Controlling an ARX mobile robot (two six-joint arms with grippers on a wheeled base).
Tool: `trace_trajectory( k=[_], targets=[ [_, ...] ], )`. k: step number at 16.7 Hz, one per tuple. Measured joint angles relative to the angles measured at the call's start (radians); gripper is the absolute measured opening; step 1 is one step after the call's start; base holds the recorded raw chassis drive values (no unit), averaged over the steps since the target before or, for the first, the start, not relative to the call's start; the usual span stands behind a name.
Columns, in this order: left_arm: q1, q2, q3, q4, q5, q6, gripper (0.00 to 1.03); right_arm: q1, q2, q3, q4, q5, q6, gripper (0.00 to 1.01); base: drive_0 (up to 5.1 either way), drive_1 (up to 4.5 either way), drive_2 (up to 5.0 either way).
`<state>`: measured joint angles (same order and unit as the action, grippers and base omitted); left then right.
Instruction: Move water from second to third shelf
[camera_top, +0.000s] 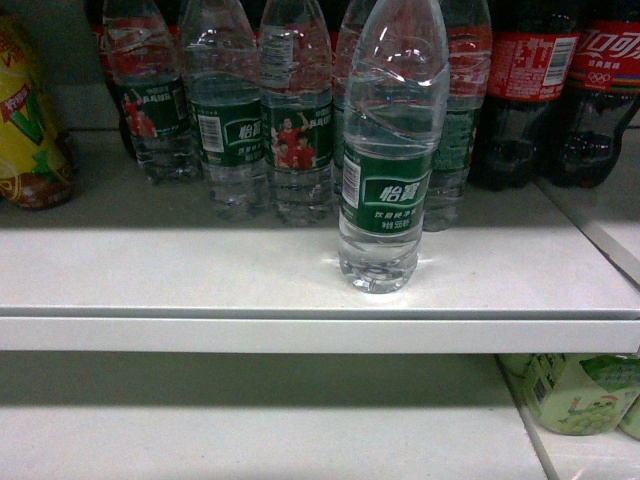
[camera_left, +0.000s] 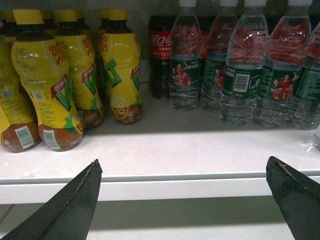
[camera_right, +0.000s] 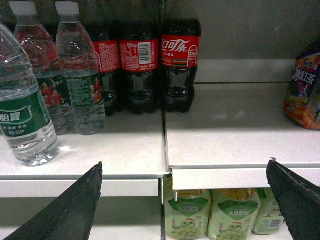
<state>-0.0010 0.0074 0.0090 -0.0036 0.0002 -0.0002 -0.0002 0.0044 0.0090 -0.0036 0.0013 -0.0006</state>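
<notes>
The left gripper (camera_left: 182, 192) stands wide apart, its two dark fingers (camera_left: 75, 205) low in the left wrist view with nothing between them, level with the front edge of a white shelf (camera_left: 165, 150). Beyond it on that shelf stand yellow-labelled tea bottles (camera_left: 47, 85) at the left and a row of green-labelled water bottles (camera_left: 240, 75) at the right, with a cola bottle (camera_left: 160, 50) behind them.

The right gripper (camera_right: 184, 195) is likewise spread wide and empty, its fingers (camera_right: 70, 210) below the shelf lip in the right wrist view. Neither gripper shows in the head view.

The water (camera_top: 388, 150) stands upright and alone near the front edge of the shelf, ahead of the row of like bottles and apart from them. In the right wrist view it appears at the far left, tilted by the camera angle. To its right stand dark cola bottles with red labels (camera_right: 180, 60). Further right, on the neighbouring shelf board, a colourful packet (camera_right: 305, 90) shows at the edge. On the shelf below sit pale green drink bottles (camera_right: 187, 215)
</notes>
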Motion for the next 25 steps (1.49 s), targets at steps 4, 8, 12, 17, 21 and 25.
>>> trace_trajectory(
  k=[4, 8, 12, 17, 21, 25],
  targets=[
    [0.000, 0.000, 0.000, 0.000, 0.000, 0.000, 0.98, 0.000, 0.000, 0.000, 0.000, 0.000, 0.000, 0.98, 0.0, 0.00, 0.0],
    [0.000, 0.000, 0.000, 0.000, 0.000, 0.000, 0.98, 0.000, 0.000, 0.000, 0.000, 0.000, 0.000, 0.98, 0.0, 0.00, 0.0],
    [0.000, 0.000, 0.000, 0.000, 0.000, 0.000, 0.98, 0.000, 0.000, 0.000, 0.000, 0.000, 0.000, 0.98, 0.0, 0.00, 0.0],
    [0.000, 0.000, 0.000, 0.000, 0.000, 0.000, 0.98, 0.000, 0.000, 0.000, 0.000, 0.000, 0.000, 0.98, 0.0, 0.00, 0.0],
    [0.000, 0.000, 0.000, 0.000, 0.000, 0.000, 0.98, 0.000, 0.000, 0.000, 0.000, 0.000, 0.000, 0.98, 0.0, 0.00, 0.0],
    [0.000, 0.000, 0.000, 0.000, 0.000, 0.000, 0.98, 0.057, 0.038, 0.002, 0.065, 0.142, 0.031, 0.98, 0.0, 0.00, 0.0]
  ],
)
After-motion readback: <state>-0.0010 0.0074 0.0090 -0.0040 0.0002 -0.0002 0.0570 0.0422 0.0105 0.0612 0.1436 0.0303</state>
